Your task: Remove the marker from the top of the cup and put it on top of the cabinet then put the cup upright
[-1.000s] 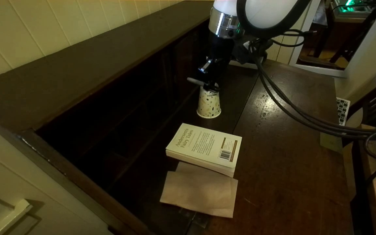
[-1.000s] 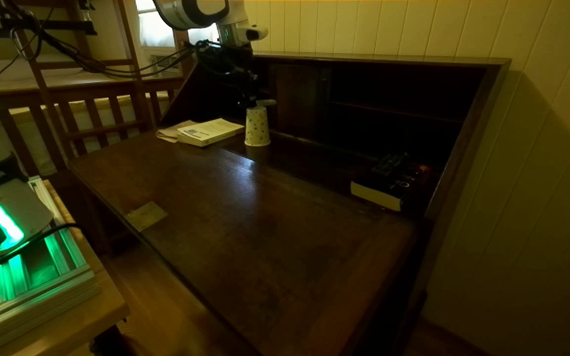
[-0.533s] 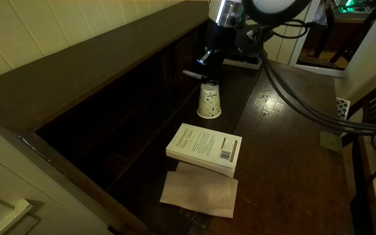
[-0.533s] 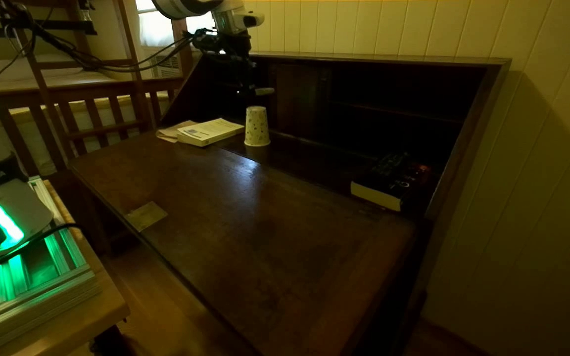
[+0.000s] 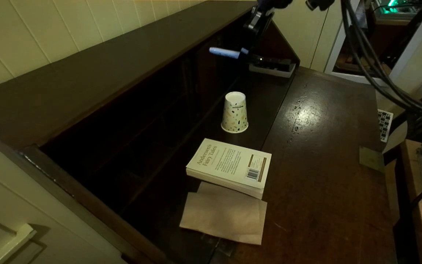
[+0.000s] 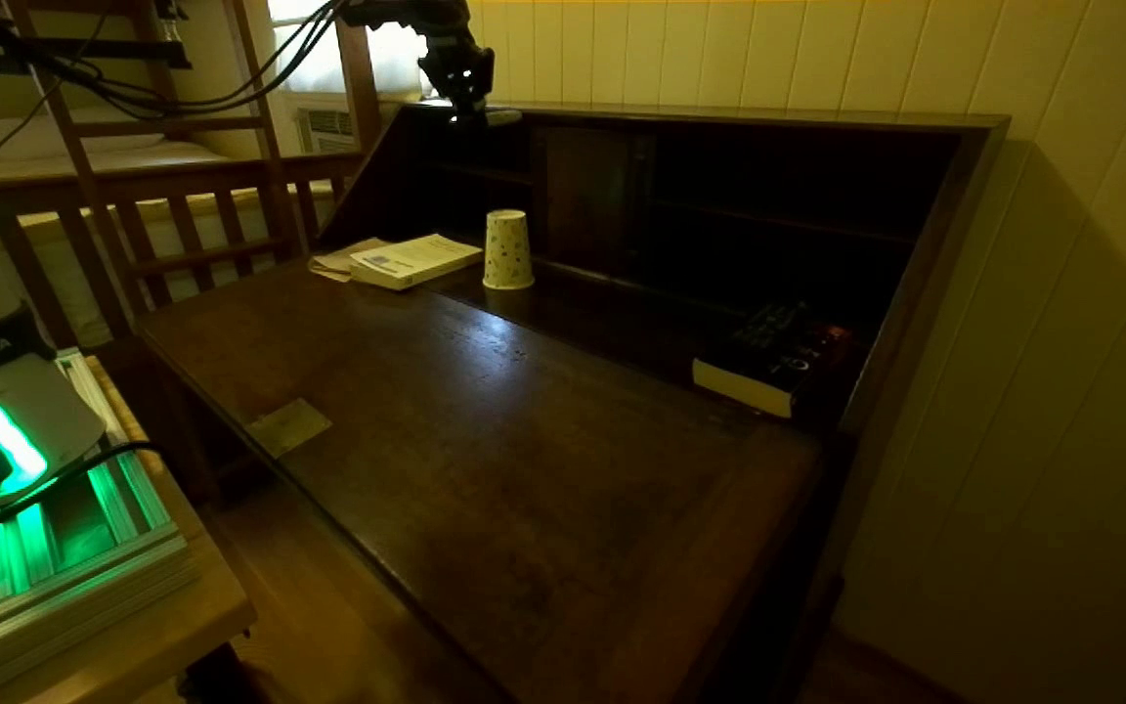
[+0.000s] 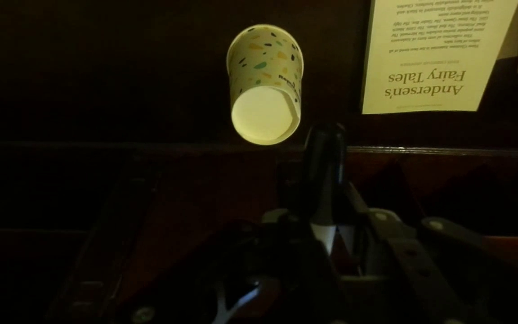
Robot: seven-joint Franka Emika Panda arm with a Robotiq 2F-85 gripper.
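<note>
The claw clamps the marker, likely stiff and light. The upturned cup may crush; grip its sides gently.

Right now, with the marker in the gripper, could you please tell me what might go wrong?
The marker juts out sideways from the gripper, so its end could catch the cabinet. It looks round, so it might roll once laid on top. The upside-down cup could topple while being turned upright.
</note>
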